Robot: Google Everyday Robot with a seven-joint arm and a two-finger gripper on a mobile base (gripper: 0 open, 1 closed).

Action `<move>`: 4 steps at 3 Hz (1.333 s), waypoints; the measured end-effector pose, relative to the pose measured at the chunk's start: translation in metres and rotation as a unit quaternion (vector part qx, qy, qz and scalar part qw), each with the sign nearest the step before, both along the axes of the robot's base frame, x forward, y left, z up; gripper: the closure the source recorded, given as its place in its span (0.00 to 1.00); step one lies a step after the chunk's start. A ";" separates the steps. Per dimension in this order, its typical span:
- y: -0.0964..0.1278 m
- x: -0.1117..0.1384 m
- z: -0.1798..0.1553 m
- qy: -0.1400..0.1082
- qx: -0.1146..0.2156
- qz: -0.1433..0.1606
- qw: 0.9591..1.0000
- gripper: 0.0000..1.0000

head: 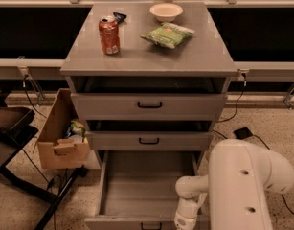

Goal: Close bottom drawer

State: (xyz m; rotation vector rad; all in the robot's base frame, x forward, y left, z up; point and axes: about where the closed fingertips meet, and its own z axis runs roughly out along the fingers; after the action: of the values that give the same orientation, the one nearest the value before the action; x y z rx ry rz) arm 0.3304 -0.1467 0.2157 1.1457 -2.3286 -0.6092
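Note:
The grey cabinet (149, 66) has three drawers. The bottom drawer (146, 186) is pulled far out, a long empty grey tray whose flat front with a small black handle (151, 225) lies at the lower edge of the camera view. My white arm (242, 186) reaches down at the drawer's right front corner. The gripper (184, 223) is at the frame's bottom edge beside the drawer front, mostly cut off. The middle drawer (149, 140) and the top drawer (149, 105) stand slightly out.
On the cabinet top are a red can (109, 35), a green bag (166, 35) and a white bowl (166, 11). A cardboard box (62, 135) sits on the floor to the left, beside a dark cart (10, 128). Cables run along the floor.

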 end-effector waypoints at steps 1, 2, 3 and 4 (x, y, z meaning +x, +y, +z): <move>0.011 -0.006 -0.038 0.009 0.005 0.011 1.000 1.00; 0.023 -0.002 -0.065 -0.008 0.006 0.034 0.999 1.00; 0.031 0.011 -0.076 -0.036 0.001 0.056 0.998 1.00; 0.034 0.019 -0.075 -0.055 -0.003 0.068 0.996 1.00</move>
State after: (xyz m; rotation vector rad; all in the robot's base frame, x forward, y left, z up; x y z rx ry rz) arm 0.3492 -0.1131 0.1408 1.3529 -2.3180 -0.5005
